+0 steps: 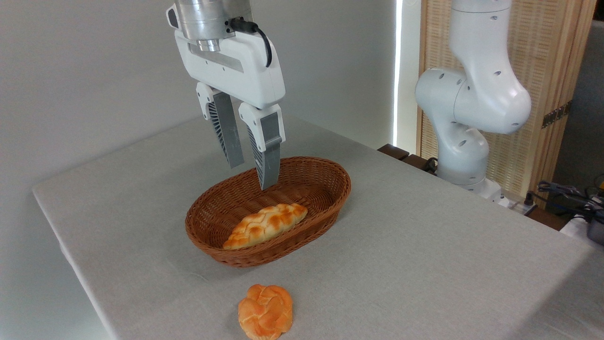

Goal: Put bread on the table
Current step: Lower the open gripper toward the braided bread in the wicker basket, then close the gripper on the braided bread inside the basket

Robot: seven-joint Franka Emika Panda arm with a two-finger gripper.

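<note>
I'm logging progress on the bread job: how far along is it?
Nothing is done yet: the bread lies in the basket, not on the table. In hand: the gripper hangs open and empty above the basket. Left: descend, grasp the loaf, lift it out and set it down.

Open air lies between the parted jaws and the bread below. The basket wall rings the loaf on every side. On the desk, a knotted bun sits just before the basket; elsewhere the cloth lies bare
</note>
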